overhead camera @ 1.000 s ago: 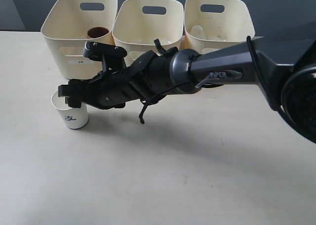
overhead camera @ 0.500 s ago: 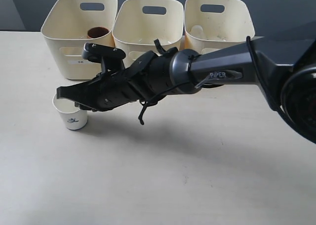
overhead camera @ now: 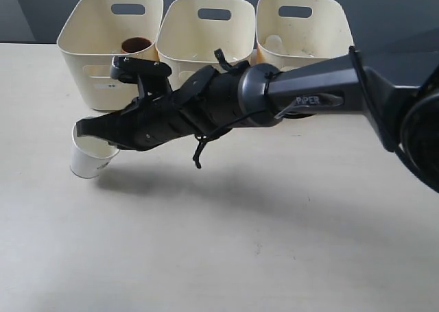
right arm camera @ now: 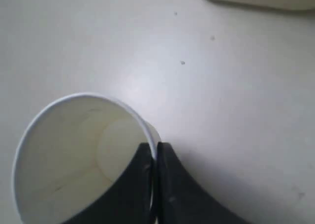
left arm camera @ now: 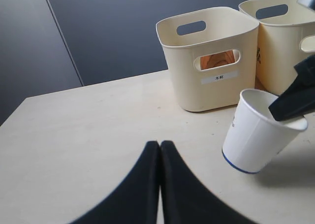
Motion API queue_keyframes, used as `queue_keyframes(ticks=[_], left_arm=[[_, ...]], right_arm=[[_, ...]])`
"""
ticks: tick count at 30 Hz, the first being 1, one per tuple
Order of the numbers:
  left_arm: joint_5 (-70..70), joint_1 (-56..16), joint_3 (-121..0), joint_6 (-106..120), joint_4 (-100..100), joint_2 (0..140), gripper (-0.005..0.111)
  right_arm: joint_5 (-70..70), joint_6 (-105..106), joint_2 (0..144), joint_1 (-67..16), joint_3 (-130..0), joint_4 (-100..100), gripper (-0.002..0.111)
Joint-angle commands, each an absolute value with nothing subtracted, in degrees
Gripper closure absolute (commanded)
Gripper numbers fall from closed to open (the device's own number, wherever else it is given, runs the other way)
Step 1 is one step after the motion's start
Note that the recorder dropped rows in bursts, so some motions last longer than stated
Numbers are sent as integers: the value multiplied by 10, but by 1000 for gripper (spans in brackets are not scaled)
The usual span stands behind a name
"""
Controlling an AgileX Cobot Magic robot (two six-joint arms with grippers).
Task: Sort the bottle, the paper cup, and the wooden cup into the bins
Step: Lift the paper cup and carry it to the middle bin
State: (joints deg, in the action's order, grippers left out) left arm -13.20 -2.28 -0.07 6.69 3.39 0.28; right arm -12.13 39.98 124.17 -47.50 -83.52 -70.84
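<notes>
Exterior view: table [overhead camera: 274,257], three bins in a row; landmark is the left bin [overhead camera: 103,34].
Right arm [overhead camera: 309,99]: reaches across the middle and ends just in front of left bin.
Wooden cup [overhead camera: 137,44]: inside left bin, sorted.
Bottle: none on table; a pale shape [overhead camera: 274,44] in the bin farthest from left bin may be it, too faint to tell.
Paper cup [overhead camera: 88,161]: just in front of left bin, tilted, not binned.
Right gripper [overhead camera: 84,128]: pinched on paper cup rim, one finger inside.
Left gripper [left arm camera: 160,144]: fingers pressed together, empty, short of left bin.
Progress: likely last item; lift and drop in middle bin.
</notes>
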Motion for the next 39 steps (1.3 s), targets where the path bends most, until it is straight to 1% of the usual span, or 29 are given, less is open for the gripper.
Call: queue_keyframes(ticks=[1, 8, 15, 24, 32, 39], left_arm=[[-129, -25, 0, 66, 38, 0, 107], [-128, -25, 0, 66, 38, 0, 107], [-128, -25, 0, 66, 38, 0, 107], [-128, -25, 0, 66, 38, 0, 107], [-128, -25, 0, 66, 38, 0, 107], [-129, -25, 0, 66, 38, 0, 107]], right_arm=[[-118, 405, 1187, -473, -837, -675, 109], [-107, 403, 1091, -473, -837, -574, 109], [-78, 397, 1022, -462, -831, -534, 109], [-144, 326, 1020, -322, -831, -496, 109], [-128, 259, 1028, -274, -831, -413, 109], [-74, 249, 1066, -273, -831, -399, 109]])
